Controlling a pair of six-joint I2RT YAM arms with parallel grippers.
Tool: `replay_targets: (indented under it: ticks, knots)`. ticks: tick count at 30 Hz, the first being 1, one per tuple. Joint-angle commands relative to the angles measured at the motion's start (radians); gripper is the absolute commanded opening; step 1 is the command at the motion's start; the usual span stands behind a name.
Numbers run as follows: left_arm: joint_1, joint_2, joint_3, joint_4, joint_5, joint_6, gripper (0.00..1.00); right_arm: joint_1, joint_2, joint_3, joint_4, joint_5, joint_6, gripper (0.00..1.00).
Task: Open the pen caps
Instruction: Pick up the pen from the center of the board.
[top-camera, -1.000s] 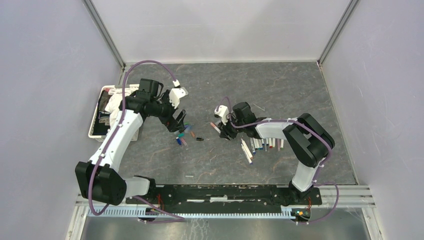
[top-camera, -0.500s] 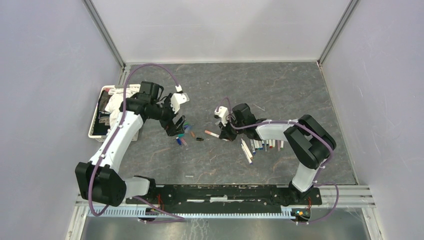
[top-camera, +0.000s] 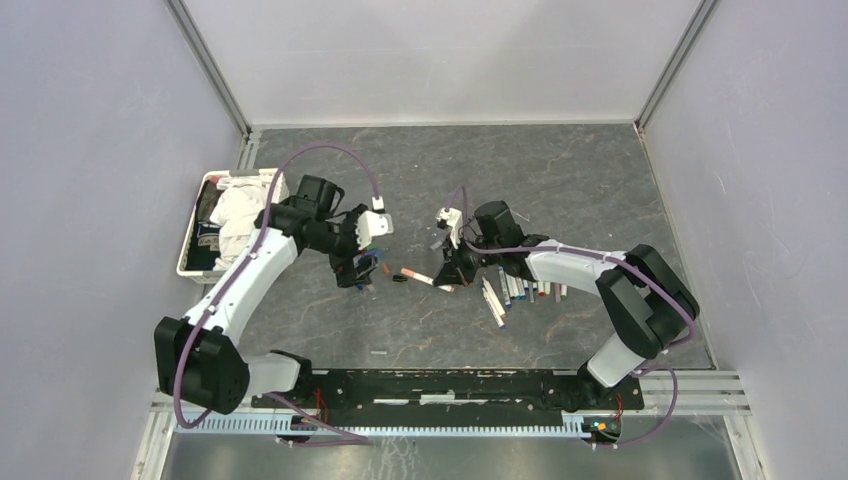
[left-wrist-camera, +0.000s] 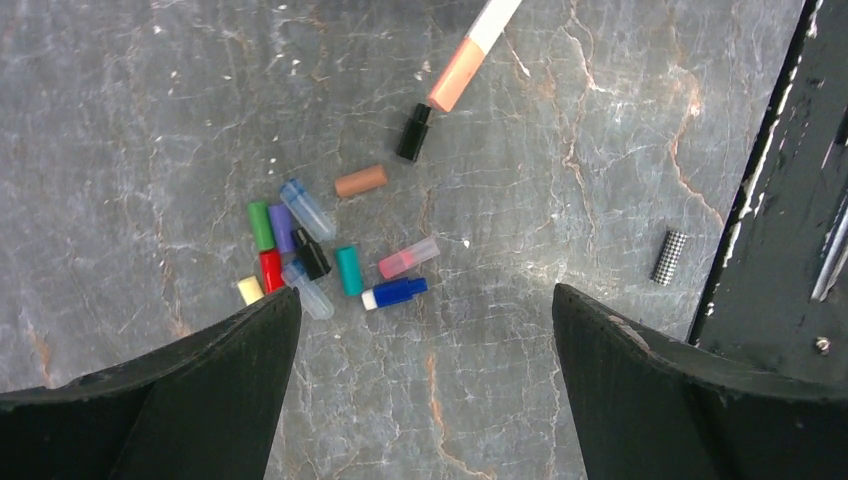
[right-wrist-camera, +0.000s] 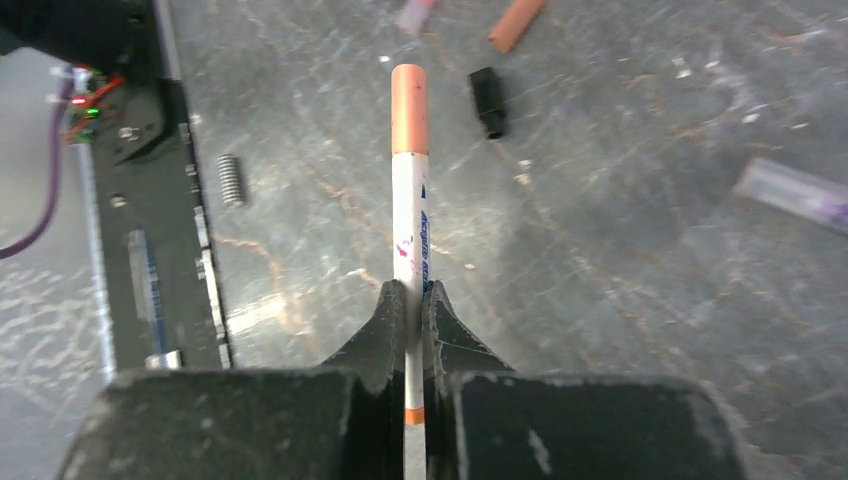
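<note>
Item 1: our right gripper (right-wrist-camera: 408, 300), jaws clamped on 1 white pen (right-wrist-camera: 408, 215), orange cap (right-wrist-camera: 409, 108) on.
Item 2: our left gripper (left-wrist-camera: 425, 298), jaws wide, holding nothing, over loose pen caps (left-wrist-camera: 349, 270) on the table (left-wrist-camera: 560, 150).

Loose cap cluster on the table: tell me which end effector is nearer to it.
Left. The left end effector hangs open directly above the cluster; the right end effector sits off to its right, shut on an orange-capped pen.
</note>
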Motion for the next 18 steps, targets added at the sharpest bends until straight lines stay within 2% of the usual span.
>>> replay_targets:
  ticks: [1,8,13,18]
  knots:
    - [-0.075,-0.003,-0.039,0.048,-0.061,0.096,1.0,-0.004,-0.064,-0.034,0.004,-0.167,0.093,0.0]
    - [-0.235,0.008,-0.051,0.128,-0.143,0.067,1.0,-0.003,-0.072,-0.033,0.057,-0.299,0.177,0.0]
    - [-0.297,0.039,-0.041,0.143,-0.146,0.046,0.99,-0.003,-0.056,-0.032,0.116,-0.351,0.243,0.0]
    - [-0.341,0.059,-0.046,0.136,-0.143,0.042,0.88,-0.003,-0.054,-0.03,0.165,-0.361,0.291,0.0]
